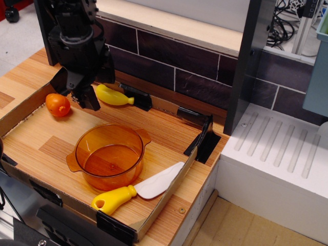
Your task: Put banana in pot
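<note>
Gripper: the black gripper (87,97) hangs in the upper left of the frame, fingers pointing down just left of the banana; its jaws stand wide
Banana: the banana (114,96) lies on the wooden tray floor (46,138) near the back wall, upper left of centre, nothing gripping it
Pot: the pot (108,155) sits upright below the banana, centre left
Other items: 1 orange-red toy fruit (58,104) at far left; 1 yellow-handled utensil (136,191) just below the pot
</note>
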Controlling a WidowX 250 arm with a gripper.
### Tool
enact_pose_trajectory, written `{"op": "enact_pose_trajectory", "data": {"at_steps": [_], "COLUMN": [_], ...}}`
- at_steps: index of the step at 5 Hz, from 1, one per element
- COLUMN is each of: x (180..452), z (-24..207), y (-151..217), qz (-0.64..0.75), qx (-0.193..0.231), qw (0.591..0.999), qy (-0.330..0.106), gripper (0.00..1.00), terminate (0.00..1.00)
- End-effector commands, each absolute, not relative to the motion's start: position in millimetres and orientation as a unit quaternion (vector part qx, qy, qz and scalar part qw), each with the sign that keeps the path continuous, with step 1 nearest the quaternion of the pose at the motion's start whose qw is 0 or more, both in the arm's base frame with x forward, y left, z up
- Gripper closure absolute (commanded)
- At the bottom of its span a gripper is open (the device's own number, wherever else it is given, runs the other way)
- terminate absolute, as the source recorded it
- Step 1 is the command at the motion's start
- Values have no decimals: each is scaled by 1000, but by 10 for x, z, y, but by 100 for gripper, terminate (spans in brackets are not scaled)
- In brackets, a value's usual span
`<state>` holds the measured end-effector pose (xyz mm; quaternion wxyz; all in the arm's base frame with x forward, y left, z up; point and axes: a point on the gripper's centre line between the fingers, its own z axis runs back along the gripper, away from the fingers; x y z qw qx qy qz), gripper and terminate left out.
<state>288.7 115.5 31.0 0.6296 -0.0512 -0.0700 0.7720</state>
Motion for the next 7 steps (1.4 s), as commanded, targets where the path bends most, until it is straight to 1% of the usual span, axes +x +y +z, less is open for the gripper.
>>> {"op": "enact_pose_trajectory", "data": {"at_steps": [1, 2, 3, 4, 5, 6, 7], "x": [2951, 2992, 3005, 3028, 3008, 2979, 2947], "z": [334, 229, 147, 131, 134, 167, 300], "y": [1148, 1144, 1116, 1108, 1091, 1087, 1066], "qz": [778, 782, 785, 791, 789, 789, 778], "qx": [-67, -51, -48, -37, -32, -40, -36], "qw": [619, 616, 613, 609, 612, 612, 623], "qy": [-90, -83, -71, -51, -44, -43, -73], "gripper": [0, 0, 0, 0, 100, 100, 100], "terminate": [0, 0, 0, 0, 0, 0, 0]}}
